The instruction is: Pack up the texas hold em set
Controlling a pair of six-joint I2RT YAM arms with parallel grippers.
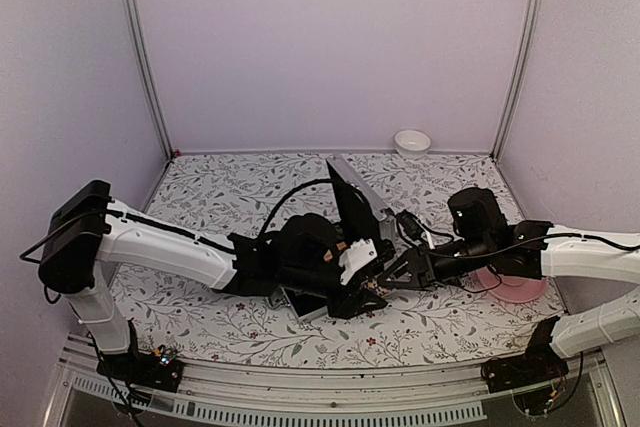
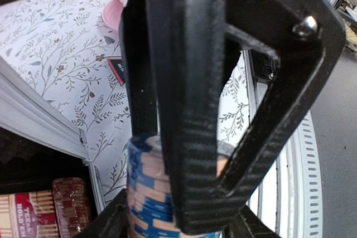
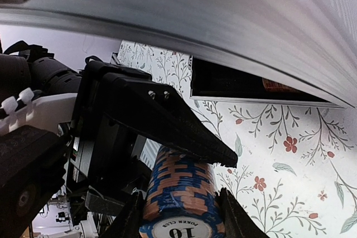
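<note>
Blue-and-cream poker chip stack [image 3: 179, 190] just beside open aluminium briefcase [image 2: 42, 121], over floral table [image 3: 290, 193]. Right end effector [image 3: 179, 213] clamped on poker chip stack. Left end effector [image 2: 170, 224] straddles same stack; grip cannot tell. Red card deck [image 2: 19, 215] inside briefcase.

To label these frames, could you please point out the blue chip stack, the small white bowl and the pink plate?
blue chip stack [image 3: 178, 190], right wrist view, side of the stack.
small white bowl [image 1: 412, 144], top view, its front wall.
pink plate [image 1: 515, 290], top view, bare near edge.
</note>
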